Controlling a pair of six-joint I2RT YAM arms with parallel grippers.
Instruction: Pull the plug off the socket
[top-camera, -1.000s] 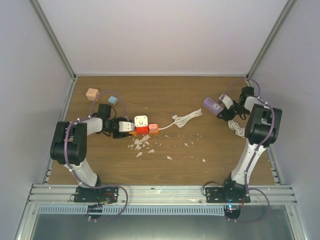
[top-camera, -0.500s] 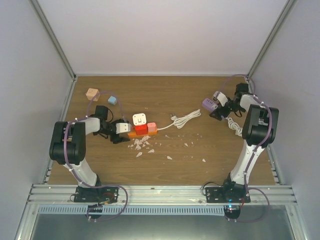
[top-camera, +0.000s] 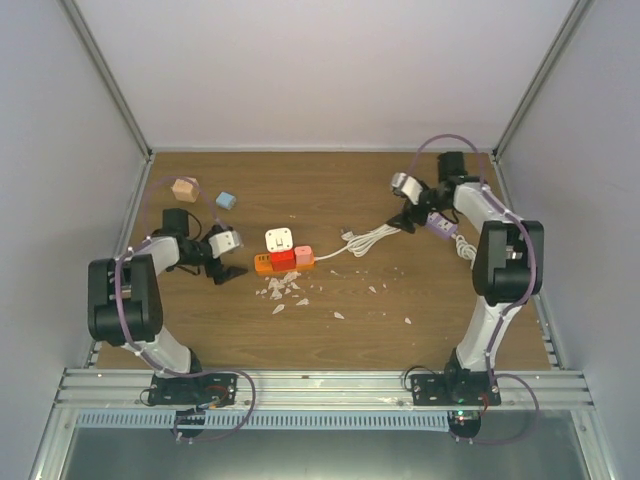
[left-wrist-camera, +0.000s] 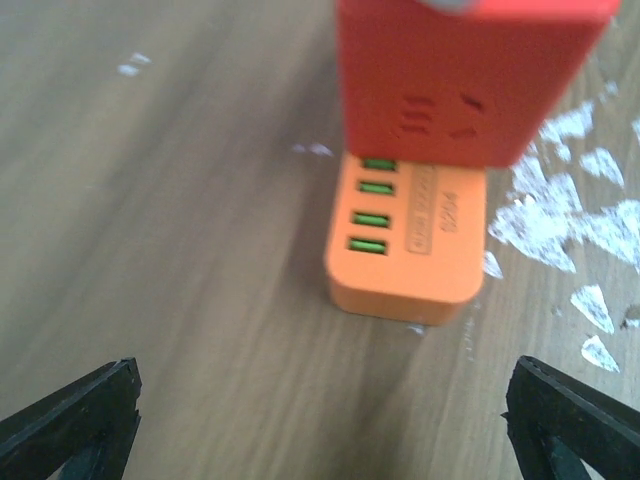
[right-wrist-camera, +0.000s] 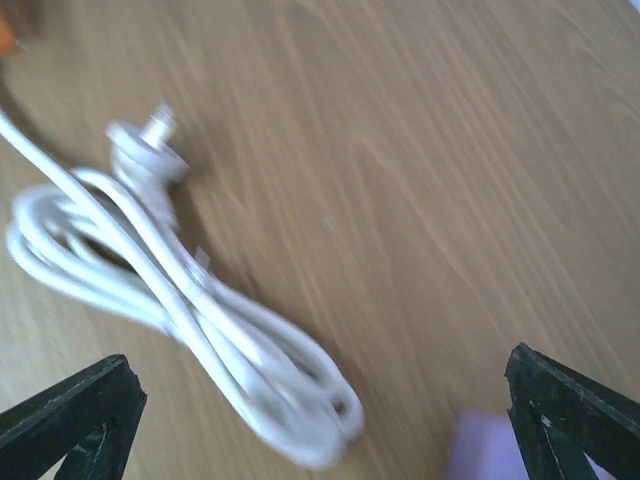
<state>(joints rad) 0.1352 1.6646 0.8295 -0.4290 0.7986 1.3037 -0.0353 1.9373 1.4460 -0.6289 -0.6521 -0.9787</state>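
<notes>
From above, the socket (top-camera: 284, 262) lay near the middle of the table (top-camera: 420, 300), its orange end pointing toward the left arm and its red part in the middle. The plug (top-camera: 281, 239) sat on that red part, at its far edge. The left gripper (top-camera: 236, 264) hovered low just beside the strip's orange end, apart from it, jaws spread with nothing between them. So the plug was beyond the fingertips, not between them. White scraps (top-camera: 284, 289) lay scattered in front of the strip. The right gripper (top-camera: 401, 220) was well apart, over the far end of a coiled white cord (top-camera: 372, 238), with a purple power strip (top-camera: 441, 224) partly hidden under its arm. A tan cube (top-camera: 184, 187) and a light-blue cube (top-camera: 226, 200) stood at the far left.

From the left wrist, the left gripper (left-wrist-camera: 320, 425) showed both fingertips (left-wrist-camera: 80, 415) at the lower corners, wide apart and empty. The socket (left-wrist-camera: 405, 250) lay ahead on the wood, centred between them but clear of both, with the red block rising behind it. Only a pale sliver of the plug showed at the top edge.

From the right wrist — a blurred view — the right gripper (right-wrist-camera: 320, 425) was likewise spread and empty above the cord (right-wrist-camera: 180, 320), with neither plug nor socket plainly in sight.
</notes>
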